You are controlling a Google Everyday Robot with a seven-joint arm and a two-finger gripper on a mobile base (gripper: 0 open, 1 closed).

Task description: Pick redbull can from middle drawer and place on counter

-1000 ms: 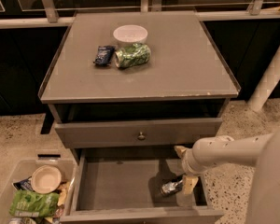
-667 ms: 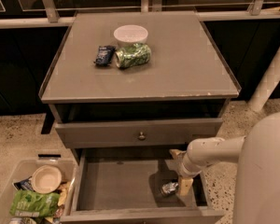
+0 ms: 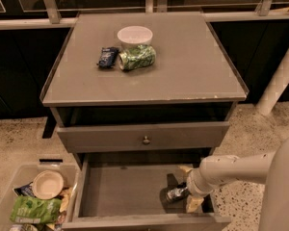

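Silver redbull can (image 3: 176, 193) lies tilted on the middle drawer (image 3: 120, 191) floor, between the widely parted fingers (image 3: 193, 205) of the gripper (image 3: 187, 189), not clamped. Above the claw a knobbed drawer front (image 3: 111, 137) overhangs; higher, the counter (image 3: 192, 66) holds a green can (image 3: 137, 57), dark packet (image 3: 107, 57) and white bowl (image 3: 135, 35).

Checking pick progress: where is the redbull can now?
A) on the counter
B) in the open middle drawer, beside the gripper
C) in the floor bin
B: the redbull can lies on the floor of the middle drawer, right beside the gripper, which reaches into the drawer's right side.
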